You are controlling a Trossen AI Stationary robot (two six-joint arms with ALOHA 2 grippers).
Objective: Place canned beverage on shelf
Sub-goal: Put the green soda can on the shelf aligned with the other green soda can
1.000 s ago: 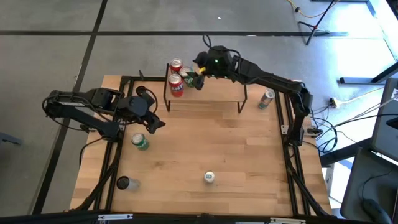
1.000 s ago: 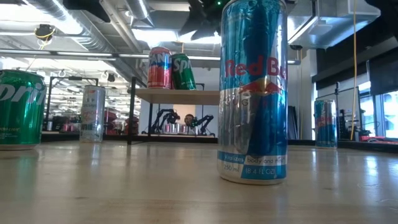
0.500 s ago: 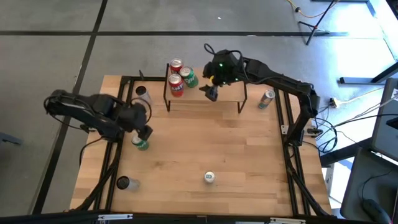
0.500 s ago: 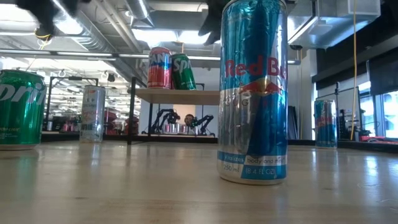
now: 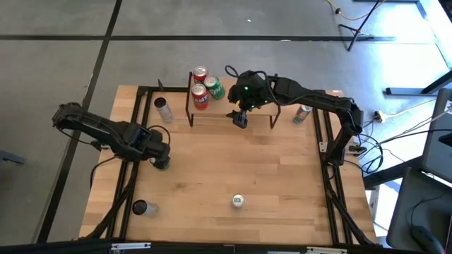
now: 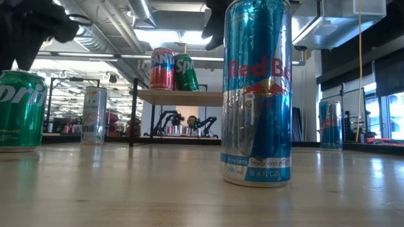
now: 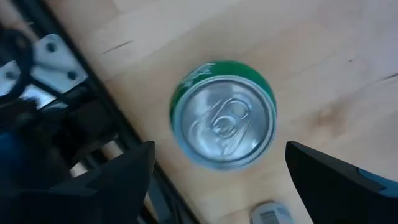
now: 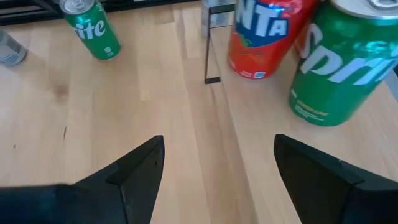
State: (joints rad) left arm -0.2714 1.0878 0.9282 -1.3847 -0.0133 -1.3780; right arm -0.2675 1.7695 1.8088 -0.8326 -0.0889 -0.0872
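A green Sprite can (image 7: 224,121) stands upright on the table near its left edge, also in the low view (image 6: 22,110). My left gripper (image 7: 219,149) hangs right above it (image 5: 159,152), pointing down and open, with one finger on each side of the can's top and touching nothing. The shelf (image 5: 244,104) stands at the far middle with two red cans (image 5: 200,95) and a green can (image 5: 215,88) at its left end. My right gripper (image 5: 241,118) hovers open over the shelf's near edge, slanting down toward those cans (image 8: 261,37).
A blue Red Bull can (image 6: 257,94) stands near the table's front middle (image 5: 238,201). A silver can (image 5: 163,108) stands at the far left, a dark can (image 5: 141,207) at the near left, and another can (image 5: 304,111) right of the shelf. Black frame rails (image 5: 134,176) run along the table's sides.
My left gripper has come down and toward the near edge, tipping until it points down over the green Sprite can. My right gripper has drawn back from the green can on the shelf toward the near edge and tipped downward. That can stays standing on the shelf.
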